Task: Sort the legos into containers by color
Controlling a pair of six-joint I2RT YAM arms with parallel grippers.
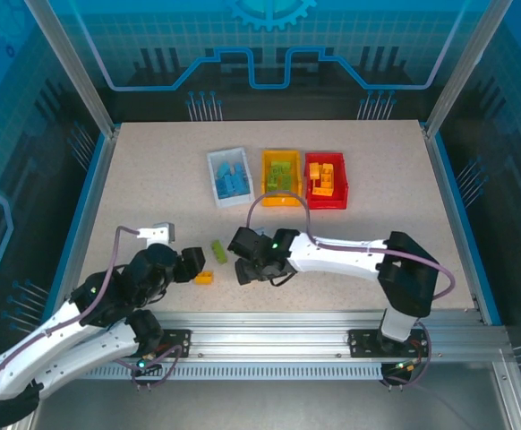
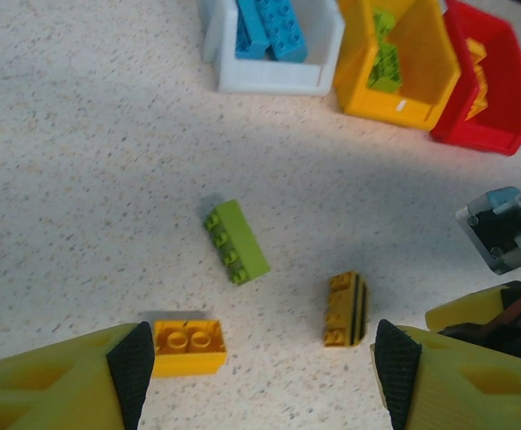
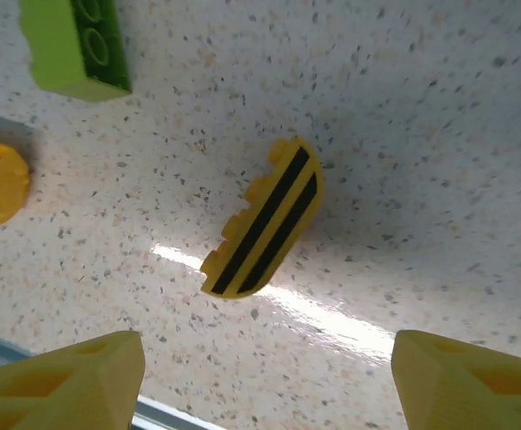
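Observation:
Three loose legos lie between my grippers: a green brick (image 2: 235, 242) (image 1: 218, 252), a yellow brick (image 2: 188, 346) (image 1: 203, 277) and a curved yellow piece with black stripes (image 3: 269, 219) (image 2: 345, 309). My left gripper (image 2: 260, 376) (image 1: 196, 265) is open well above the table, the yellow brick beside its left pad (image 2: 133, 372). My right gripper (image 3: 265, 381) (image 1: 244, 267) is open and holds nothing, with the striped piece just beyond its fingertips. The containers stand at the back: white (image 1: 214, 175) with blue legos, yellow-orange (image 1: 280, 201) with green ones, red (image 1: 326, 204) with yellow-orange ones.
A small white bracket-like object (image 1: 158, 233) is part of my left arm. The table's metal front rail (image 1: 269, 318) runs close in front of both grippers. In the left wrist view my right gripper's body (image 2: 502, 242) sits at the right edge.

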